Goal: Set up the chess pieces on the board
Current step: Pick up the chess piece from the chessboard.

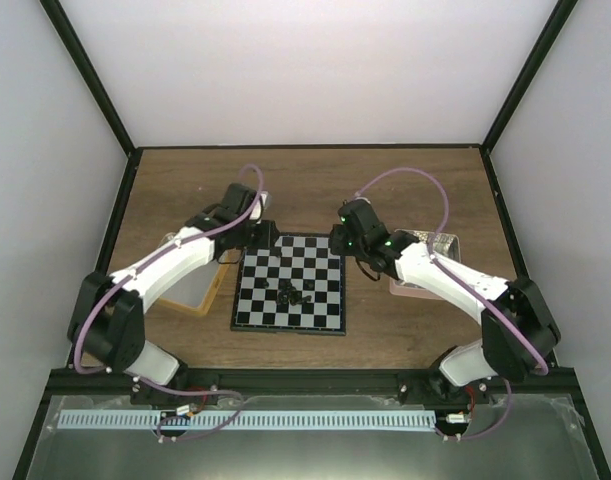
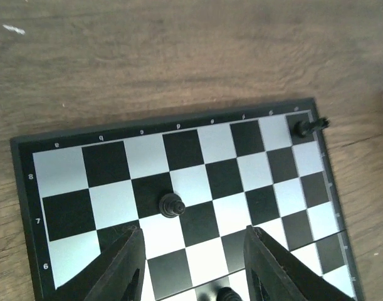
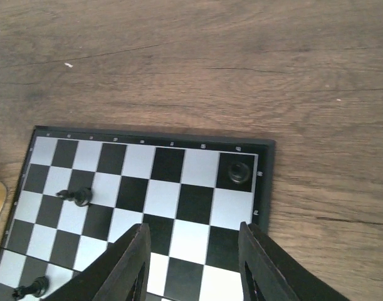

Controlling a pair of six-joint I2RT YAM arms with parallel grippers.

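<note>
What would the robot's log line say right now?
left gripper open | right gripper open | both over board | corner piece placed

The left arm point(image 1: 170, 262) and the right arm point(image 1: 440, 278) are smooth white tubes between big round black joints point(image 1: 110, 322), with a thin purple cable point(image 1: 247, 170) running along each, tiny green lights point(image 1: 387, 240) by the right wrist, and flat black fingers point(image 2: 119, 269) on the left pincer point(image 2: 193, 230) and right pincer point(image 3: 194, 226).
</note>
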